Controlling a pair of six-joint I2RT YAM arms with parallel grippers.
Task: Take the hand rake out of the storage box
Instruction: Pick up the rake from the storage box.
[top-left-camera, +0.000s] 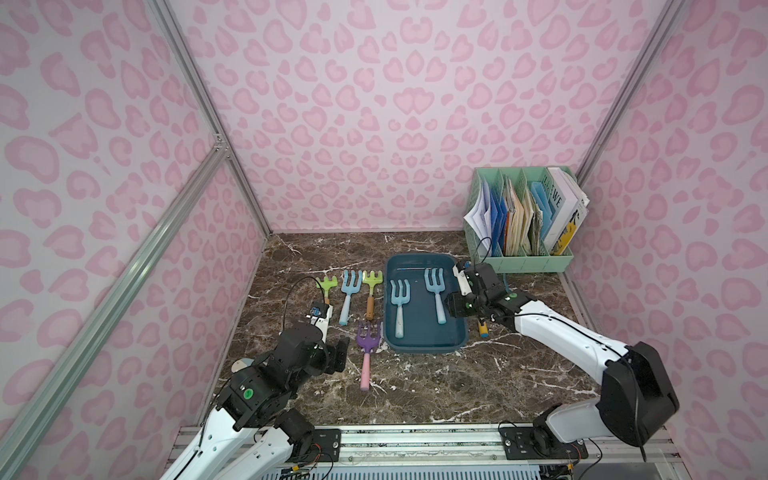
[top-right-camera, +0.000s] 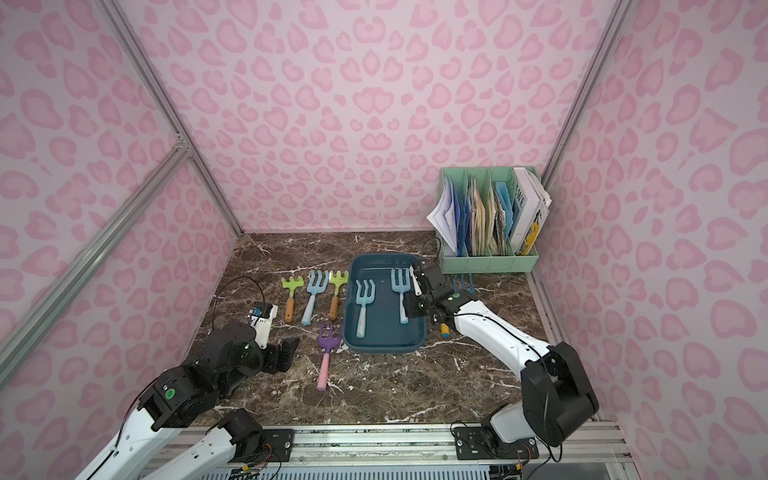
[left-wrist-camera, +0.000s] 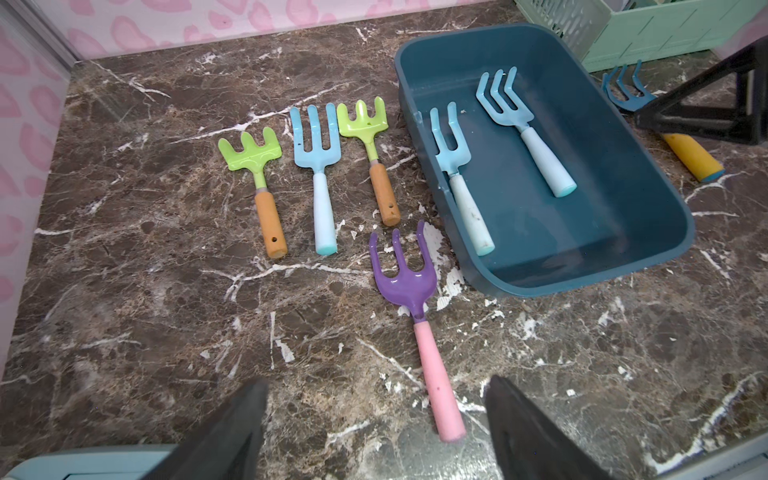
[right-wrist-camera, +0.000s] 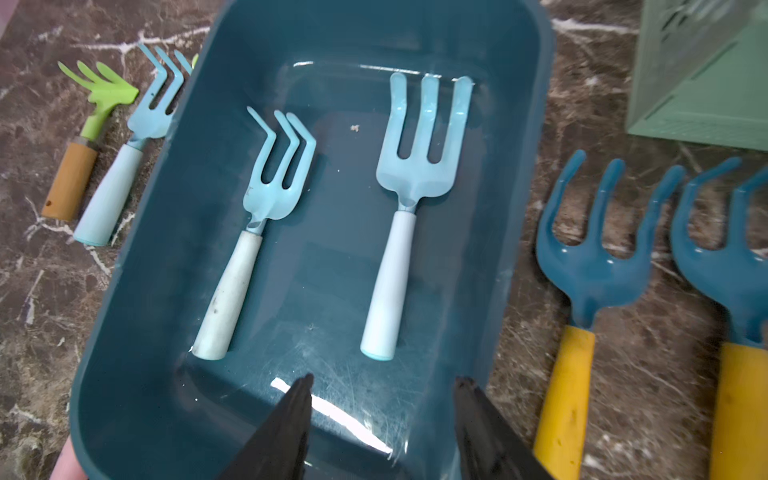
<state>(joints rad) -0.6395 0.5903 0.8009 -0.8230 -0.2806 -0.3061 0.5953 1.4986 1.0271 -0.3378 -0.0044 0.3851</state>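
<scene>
I am at the reaching step, and I am not holding anything yet. My right gripper (right-wrist-camera: 386, 378) is hanging over the storage box (right-wrist-camera: 174, 208), at the bottom of the right wrist view. Its two black fingers are standing partly apart with nothing between them.

Two light blue rakes are lying flat in the box, side by side and not touching. The hand rake (right-wrist-camera: 399, 249) on the right of that view is pointing its pale handle at the gap between my fingers, so I think that is the one I am going for. The other blue rake (right-wrist-camera: 245, 257) is lying to the left of it.

For my next move, I think I am going to have to go lower, put one finger on each side of that handle, squeeze, and lift it over the low rim.

My left gripper (left-wrist-camera: 376, 380) is wide open and holding nothing. It is hanging over the table near the pink handle of a purple rake (left-wrist-camera: 428, 361).

The table (top-left-camera: 436, 386) is looking like dark brown stone with white cracks. More rakes are lying on it on both sides of the box. A green file rack (top-left-camera: 519, 262) full of papers is sitting at the upper right of the table in both top views. Pink walls (top-left-camera: 374, 104) with darker pink spots are standing all around.
</scene>
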